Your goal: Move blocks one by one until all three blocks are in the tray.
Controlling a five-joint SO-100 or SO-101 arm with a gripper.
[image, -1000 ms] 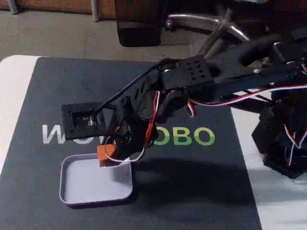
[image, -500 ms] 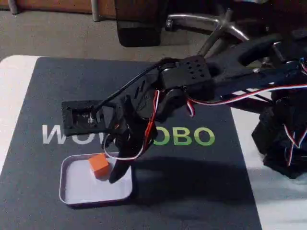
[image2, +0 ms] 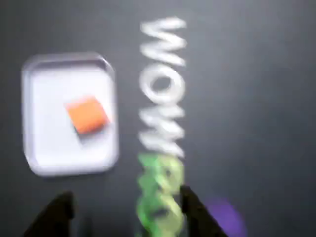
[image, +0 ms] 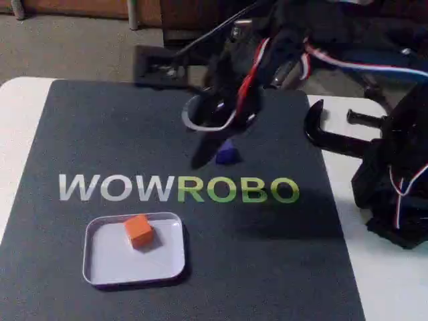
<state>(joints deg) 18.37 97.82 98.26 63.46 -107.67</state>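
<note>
The orange block point(image: 139, 231) lies free inside the silvery tray point(image: 110, 262) at the mat's front left; the wrist view shows the same block point(image2: 87, 114) in the tray point(image2: 47, 143), blurred. A purple block point(image: 227, 155) sits on the dark mat above the lettering. My gripper point(image: 210, 150) hangs raised over the mat's middle, just left of the purple block, blurred by motion. From the wrist camera the gripper point(image2: 126, 217) is open with nothing between its two dark fingertips point(image2: 59, 212), and the purple block point(image2: 224, 219) lies just outside the right one.
A dark mat with WOWROBO lettering point(image: 177, 188) covers the white table point(image: 17, 114). A black clamp point(image: 328, 137) and the arm's base point(image: 394, 180) stand at the right edge. Chair legs point(image: 301, 33) are on the floor behind.
The gripper let go of the orange block, which now rests in the tray. The arm then lifted and swung back and to the right, toward the purple block.
</note>
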